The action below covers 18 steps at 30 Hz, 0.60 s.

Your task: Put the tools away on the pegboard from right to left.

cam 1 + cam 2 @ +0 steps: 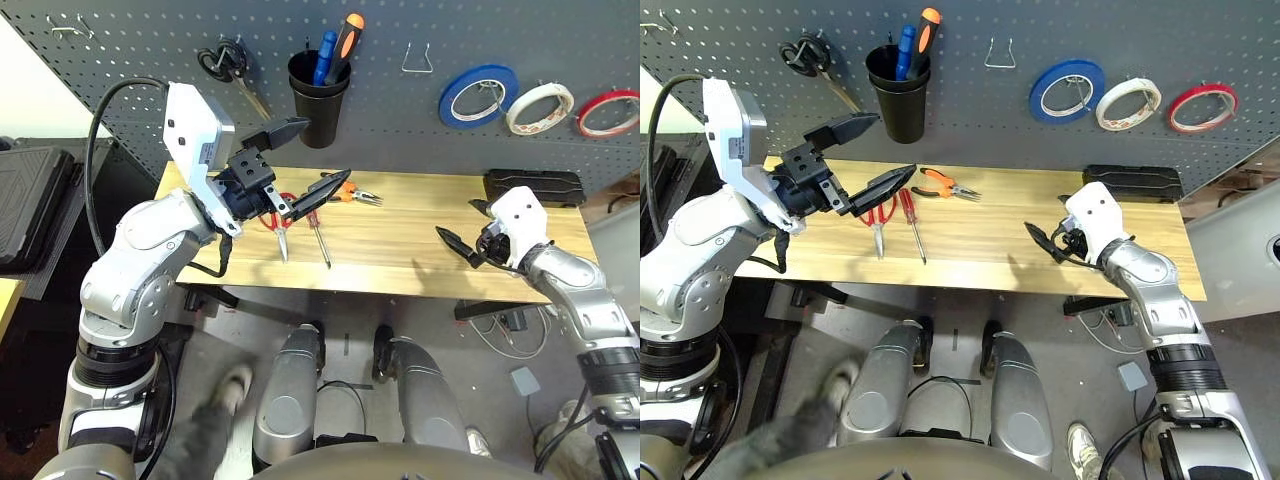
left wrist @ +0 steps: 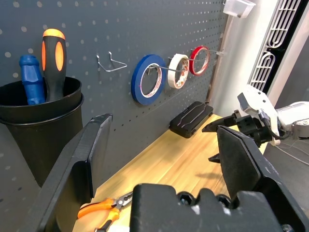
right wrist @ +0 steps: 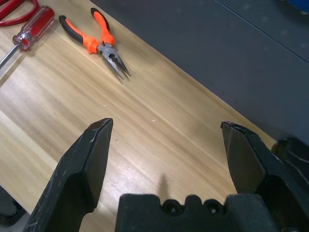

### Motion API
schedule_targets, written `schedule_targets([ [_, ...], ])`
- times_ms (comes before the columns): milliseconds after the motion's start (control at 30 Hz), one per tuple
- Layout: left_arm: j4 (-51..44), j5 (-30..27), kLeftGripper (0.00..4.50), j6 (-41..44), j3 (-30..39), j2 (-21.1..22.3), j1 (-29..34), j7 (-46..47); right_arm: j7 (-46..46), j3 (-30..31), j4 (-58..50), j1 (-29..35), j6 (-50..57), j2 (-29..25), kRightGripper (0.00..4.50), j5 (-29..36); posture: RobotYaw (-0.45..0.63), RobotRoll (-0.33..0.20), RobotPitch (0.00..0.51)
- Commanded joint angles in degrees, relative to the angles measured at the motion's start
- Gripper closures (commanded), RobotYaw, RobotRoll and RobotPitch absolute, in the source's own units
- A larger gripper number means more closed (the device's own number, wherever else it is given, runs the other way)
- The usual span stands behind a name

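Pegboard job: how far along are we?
White tape roll looks done, hung on its hook. Nothing in hand: left gripper and right gripper both open and empty. Left, still on the table: pliers, red-handled screwdriver, red-handled scissors.

A pale wooden rectangular bench (image 1: pixel 400 215) with lengthwise grain stands on a dark metal frame (image 1: pixel 208 297); soft shadows fall across its lit top. Beneath it spreads a smooth grey floor (image 1: pixel 440 335), where a looped white cable (image 1: pixel 540 345) lies near the bench's right end. At far left, a ribbed black hard case (image 1: pixel 30 195) sits below a bright white surface (image 1: pixel 30 90). The left wrist view shows an upright, smooth white panel (image 2: pixel 239 63) beside a white slatted grille (image 2: pixel 281 41), well beyond the bench.
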Motion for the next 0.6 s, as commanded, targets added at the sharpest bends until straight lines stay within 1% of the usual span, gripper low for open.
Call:
schedule_targets([
  [33, -0.3, 0.4, 0.00, 0.1, -0.9, 0.4, -0.3, -0.6, -0.6, -1.9, 1.6, 1.6, -0.8, 0.2, 0.03, 0.6, 0.23, 0.000, 0.236],
  [233, -0.1, 0.5, 0.00, 0.0, -1.0, 0.3, -0.5, -0.8, -1.9, -4.0, 3.1, 2.5, -2.4, 0.9, 0.03, 1.1, 0.23, 0.000, 0.233],
  [600, -0.2, 0.6, 0.00, -0.2, -1.4, 0.1, -0.6, -0.7, -1.4, -4.4, 4.7, 2.3, -5.3, 1.1, 0.03, 1.2, 0.23, 0.000, 0.222],
])
